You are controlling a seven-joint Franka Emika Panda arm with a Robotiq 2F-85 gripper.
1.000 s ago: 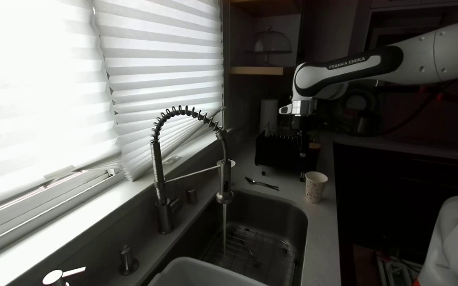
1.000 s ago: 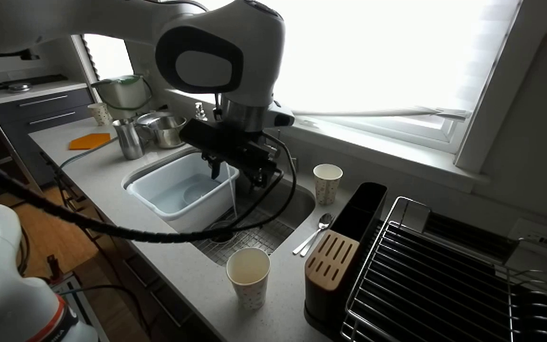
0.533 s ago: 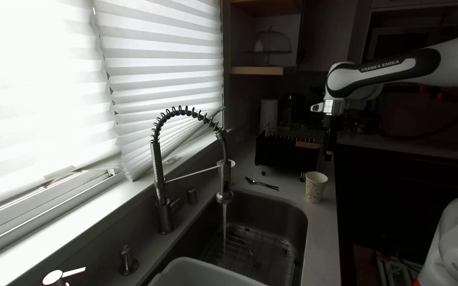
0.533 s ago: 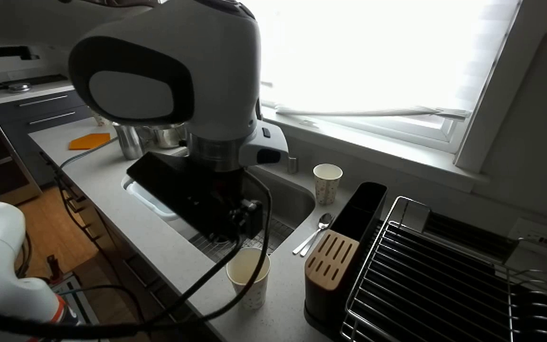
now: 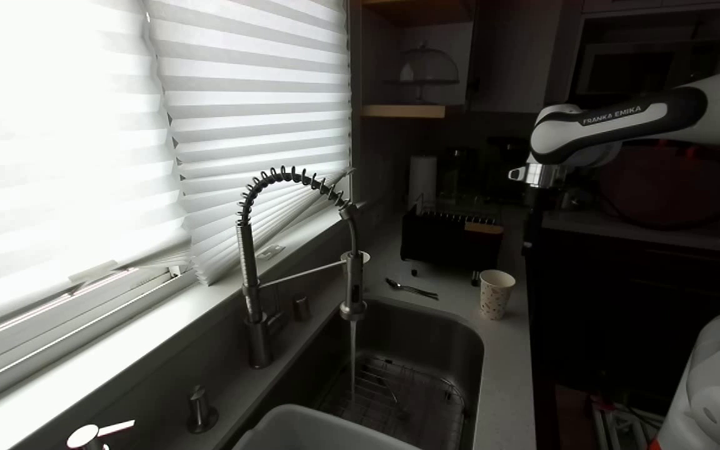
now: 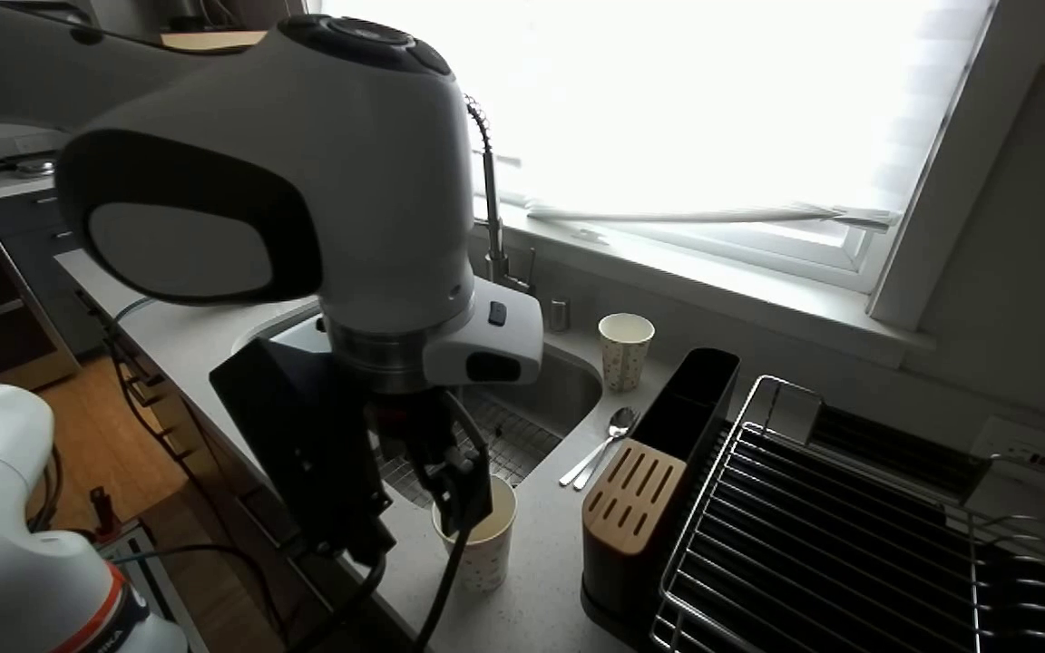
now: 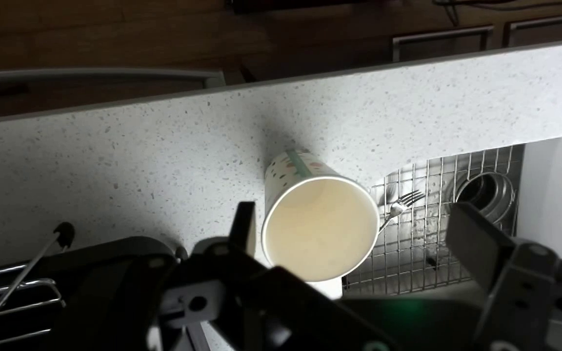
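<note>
One patterned paper cup [image 7: 320,229] on the surface [image 7: 115,161], in the wrist view between the widely parted jaws of one claw [image 7: 351,222]; a second paper cup [image 6: 624,358] near one spoon [image 6: 620,420]; one fork [image 7: 398,208] on the wire grid [image 7: 425,243] in the sink [image 6: 550,390].

Beside your backlit pleated shade [image 5: 254,94], you have a wooden shelf [image 5: 404,111]; below the shade, a pale speckled tabletop [image 7: 164,151].

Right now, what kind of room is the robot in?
It looks like a kitchen, maybe in somebody's home. You can tell from the metal sink, the tall, springy faucet with water running out, and the wire dish rack.
</note>
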